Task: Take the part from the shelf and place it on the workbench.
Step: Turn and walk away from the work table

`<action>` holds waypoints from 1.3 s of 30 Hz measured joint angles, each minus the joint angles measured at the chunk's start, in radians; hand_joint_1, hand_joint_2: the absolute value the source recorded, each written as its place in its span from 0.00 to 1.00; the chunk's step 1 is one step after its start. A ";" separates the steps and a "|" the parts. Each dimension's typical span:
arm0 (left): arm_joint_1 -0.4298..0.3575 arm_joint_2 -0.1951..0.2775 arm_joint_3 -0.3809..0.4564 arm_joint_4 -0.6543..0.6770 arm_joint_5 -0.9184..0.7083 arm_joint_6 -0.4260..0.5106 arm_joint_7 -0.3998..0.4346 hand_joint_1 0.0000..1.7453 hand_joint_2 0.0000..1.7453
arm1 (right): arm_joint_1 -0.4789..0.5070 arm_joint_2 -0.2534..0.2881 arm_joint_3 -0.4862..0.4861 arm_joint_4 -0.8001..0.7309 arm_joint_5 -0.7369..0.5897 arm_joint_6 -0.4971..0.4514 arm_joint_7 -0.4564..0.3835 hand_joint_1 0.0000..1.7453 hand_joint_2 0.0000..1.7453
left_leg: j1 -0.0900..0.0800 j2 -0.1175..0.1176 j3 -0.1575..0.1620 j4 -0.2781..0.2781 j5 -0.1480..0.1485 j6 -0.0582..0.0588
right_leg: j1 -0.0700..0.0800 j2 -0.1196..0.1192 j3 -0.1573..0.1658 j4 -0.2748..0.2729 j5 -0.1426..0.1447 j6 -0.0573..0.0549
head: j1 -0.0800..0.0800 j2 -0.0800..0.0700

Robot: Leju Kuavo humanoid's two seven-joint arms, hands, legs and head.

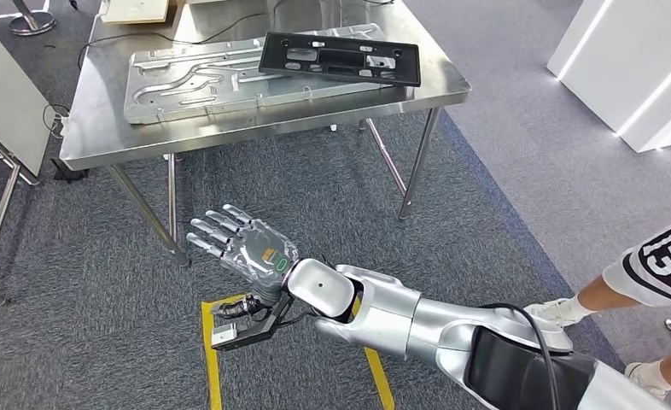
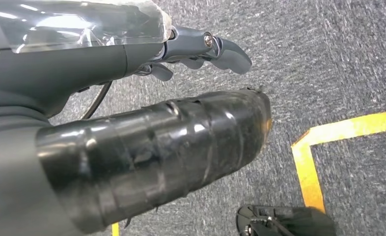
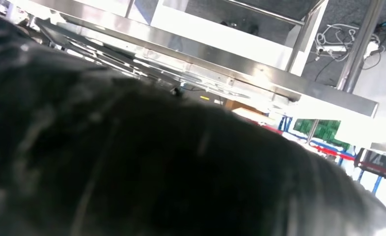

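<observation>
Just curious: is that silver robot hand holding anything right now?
No. The right hand hangs over the carpet with fingers spread, holding nothing. The left hand holds nothing either.

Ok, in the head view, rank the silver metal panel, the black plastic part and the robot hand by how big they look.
1. Silver metal panel, lying on the steel table.
2. Black plastic part, resting partly on the panel.
3. Right robot hand, fingers spread and holding nothing; it is nearer the camera, so its true size versus the part is unsure.

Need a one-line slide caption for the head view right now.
Right hand open above carpet; black part lies on metal panel atop steel workbench.
</observation>
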 joint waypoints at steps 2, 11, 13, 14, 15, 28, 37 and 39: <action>0.000 0.000 0.000 0.000 0.000 0.000 0.000 0.00 0.00 | -0.001 0.000 0.000 0.000 0.000 0.000 0.000 0.00 0.00 | 0.000 0.000 -0.003 -0.002 0.009 -0.014 | 0.003 0.001 -0.002 -0.011 0.008 -0.012 | 0.000 0.000; 0.002 0.001 0.001 0.000 0.000 0.000 0.000 0.00 0.00 | 0.002 0.001 0.006 0.000 0.001 0.000 0.000 0.00 0.00 | 0.009 -0.001 -0.055 0.240 -0.163 -0.052 | -0.003 -0.006 -0.073 -0.011 0.071 -0.041 | 0.000 0.000; 0.001 0.001 0.001 0.000 0.000 0.000 -0.001 0.00 0.00 | 0.002 0.001 0.007 0.000 0.001 0.000 0.000 0.00 0.00 | 0.008 -0.001 0.038 0.103 -0.121 -0.045 | -0.002 -0.006 -0.086 -0.006 0.079 -0.035 | 0.000 0.000; -0.001 0.001 0.001 0.000 0.000 0.000 -0.002 0.00 0.00 | 0.001 0.001 0.007 0.000 0.001 0.000 0.000 0.00 0.00 | 0.006 -0.001 0.076 0.041 -0.106 -0.038 | -0.001 -0.007 -0.090 -0.004 0.083 -0.031 | 0.000 0.000; -0.002 0.001 0.001 0.000 0.000 0.000 -0.002 0.00 0.00 | 0.001 0.001 0.006 0.000 0.001 -0.001 0.000 0.00 0.00 | 0.003 -0.002 0.099 0.000 -0.098 -0.031 | 0.001 -0.007 -0.094 -0.002 0.088 -0.025 | 0.000 0.000; 0.000 0.000 0.002 0.000 -0.003 0.000 -0.008 0.00 0.00 | 0.010 -0.003 0.005 0.014 0.012 -0.009 0.002 0.00 0.00 | 0.004 0.005 0.028 -0.015 -0.021 0.015 | -0.006 0.001 -0.082 0.132 -0.025 0.008 | 0.001 0.000; -0.002 0.000 0.002 0.000 -0.003 0.001 -0.017 0.00 0.00 | 0.015 -0.002 0.003 0.022 0.016 -0.025 0.001 0.00 0.00 | -0.001 0.004 0.011 -0.012 -0.005 -0.004 | 0.003 0.003 -0.010 -0.015 0.013 -0.017 | 0.000 0.000; -0.002 0.000 0.002 0.000 -0.003 0.002 -0.019 0.00 0.00 | 0.019 -0.002 0.003 0.023 0.016 -0.031 0.001 0.00 0.00 | -0.001 0.004 0.010 -0.016 0.001 -0.007 | 0.003 0.002 -0.013 -0.014 0.016 -0.021 | 0.000 0.000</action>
